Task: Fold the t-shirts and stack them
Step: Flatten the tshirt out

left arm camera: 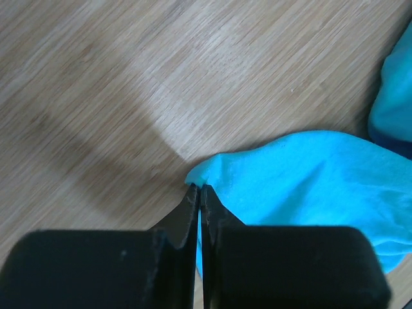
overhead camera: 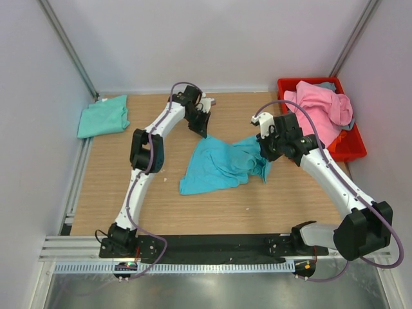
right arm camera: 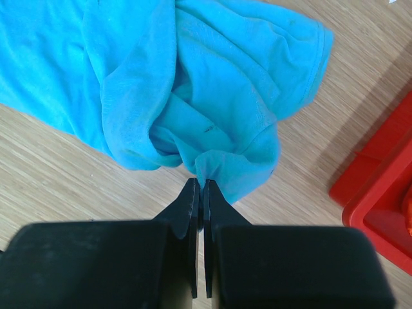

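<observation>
While the crumpled turquoise-blue soft cloth t-shirt (overhead camera: 215,168) lies on the wooden counter (overhead camera: 193,212) near the red plastic bin (overhead camera: 353,149), both jaws sit fully closed on it. Left jaws nip only a thin edge at their tips; right jaws pinch a bunched fold. Risk: pulling apart may slip the shallow left hold. Pink cloth t-shirt (overhead camera: 318,111) heaped in bin.

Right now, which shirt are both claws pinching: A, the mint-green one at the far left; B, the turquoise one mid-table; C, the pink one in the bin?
B: the wrist views show the left claw and the right claw each shut on a fold of the turquoise shirt.
</observation>
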